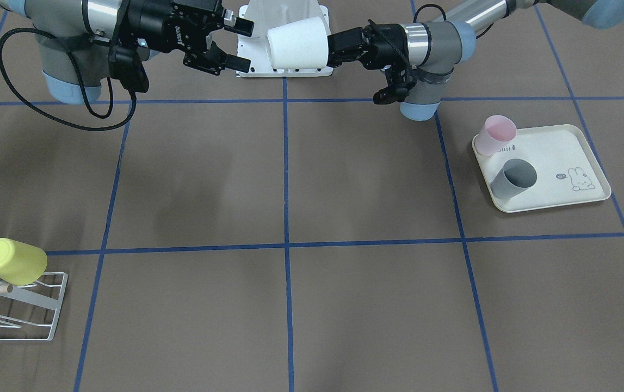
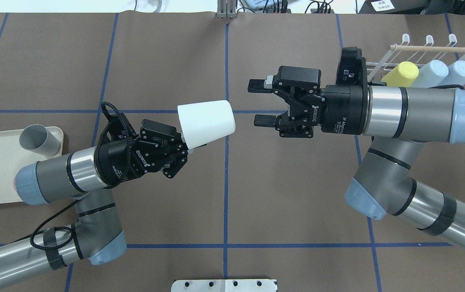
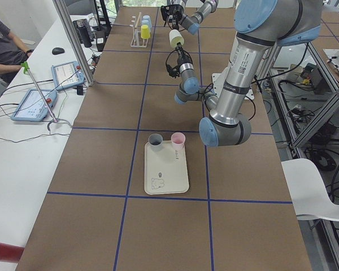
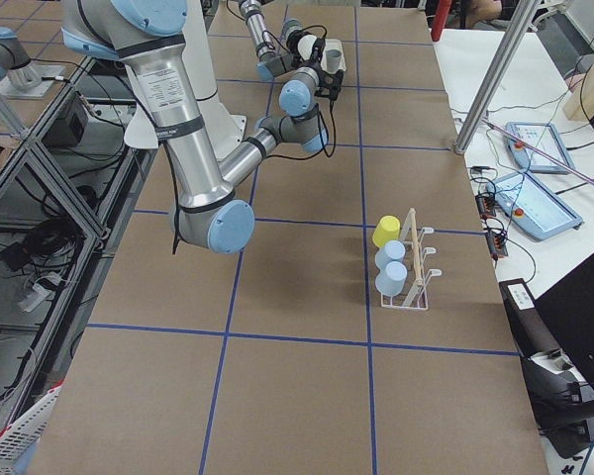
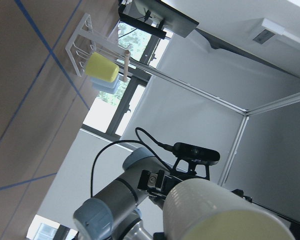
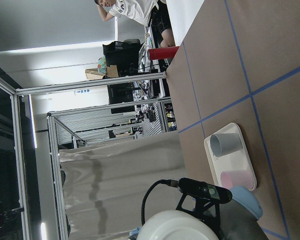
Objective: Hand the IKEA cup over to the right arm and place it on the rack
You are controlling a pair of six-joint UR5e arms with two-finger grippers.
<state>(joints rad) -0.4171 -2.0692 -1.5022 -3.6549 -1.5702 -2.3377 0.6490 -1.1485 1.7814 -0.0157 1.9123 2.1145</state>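
My left gripper is shut on the rim end of the white IKEA cup, which it holds sideways above the table's middle. The cup's closed base points at the right arm. The right gripper is open, its two fingers spread level with the cup and a short gap away from its base. In the front-facing view the cup hangs between the right gripper and the left gripper. The white wire rack with its wooden dowel stands in front of the right wrist.
A yellow cup and two pale blue cups hang on the rack. On the robot's left a cream rabbit-print tray carries a pink cup and a grey cup. The robot's white base lies behind the cup.
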